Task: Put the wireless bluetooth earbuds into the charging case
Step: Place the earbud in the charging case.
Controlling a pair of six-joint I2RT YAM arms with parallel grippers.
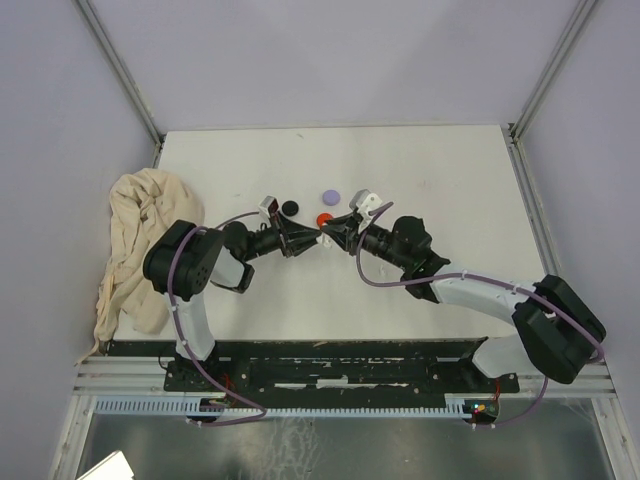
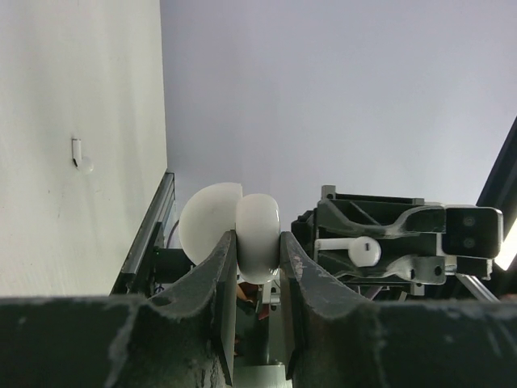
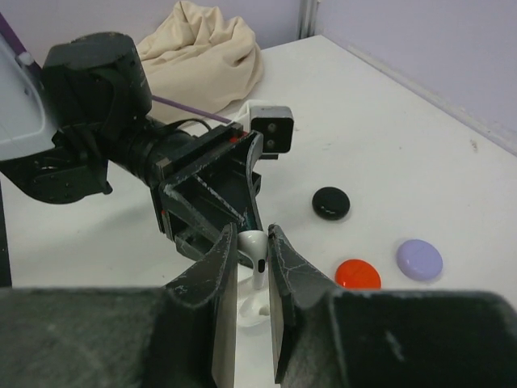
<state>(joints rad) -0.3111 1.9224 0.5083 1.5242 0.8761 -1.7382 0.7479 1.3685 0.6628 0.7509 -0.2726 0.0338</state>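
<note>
The left end effector (image 2: 258,246) is clamped on a glossy white rounded plastic charging case (image 2: 242,222), whose two domed halves show side by side. Facing it, the right end effector (image 3: 252,242) pinches a smooth white stemmed plastic earbud (image 3: 257,252) between scuffed black fingers, near the case but outside it. On the matte white bench (image 1: 420,180) lie a glossy black disc (image 3: 331,203), a red disc (image 3: 358,274) and a lilac disc (image 3: 420,259). A crumpled cream cloth (image 1: 140,240) is heaped at the bench's left edge.
</note>
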